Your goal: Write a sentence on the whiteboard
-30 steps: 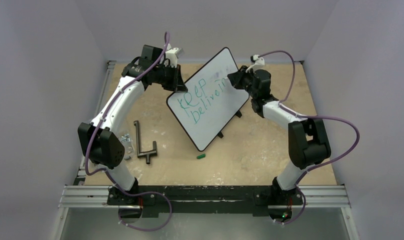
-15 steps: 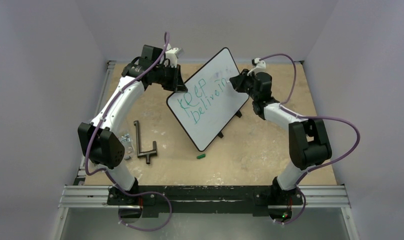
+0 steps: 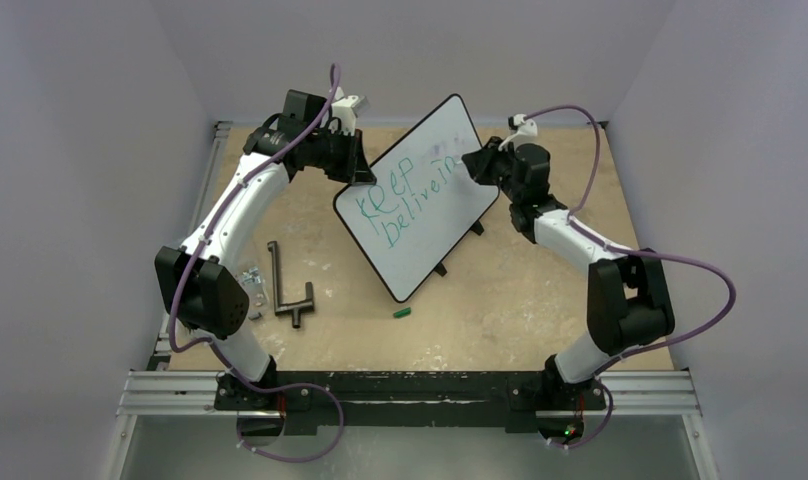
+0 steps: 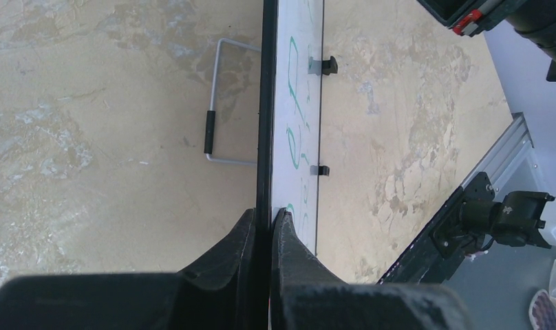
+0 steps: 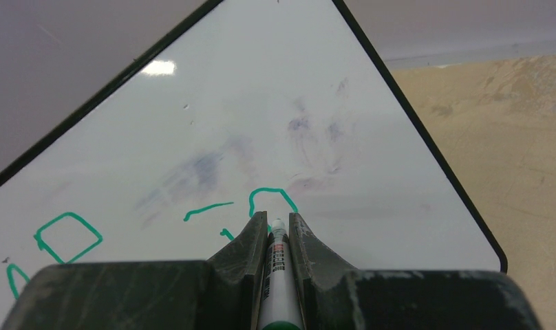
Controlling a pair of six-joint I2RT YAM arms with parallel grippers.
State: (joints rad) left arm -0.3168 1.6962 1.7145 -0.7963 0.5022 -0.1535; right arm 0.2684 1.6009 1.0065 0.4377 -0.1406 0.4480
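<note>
**Left gripper** (image 4: 270, 218): fingers (image 4: 242, 240) clamped on the whiteboard (image 4: 299, 103) frame.
- Straight ahead of them, the board's edge bars any crossing.
- Left of the fingers: bare table (image 4: 89, 137), broken only by the wire stand (image 4: 217, 103) against the board's back.
- Right of the fingers: two black feet (image 4: 323, 65) jut from the board's lower edge, with open table beyond.
- Behind the fingers, toward the bases: a pipe fitting (image 3: 288, 285) well apart from the board, and a green cap (image 3: 402, 313) near its corner. There is passage between the two.

**Right gripper** (image 5: 272, 223): fingers (image 5: 309, 240) closed on a marker (image 5: 279, 268).
- Ahead of them, the board's face fills the way.
- Right of the fingers, past the board's corner: open table.
</note>
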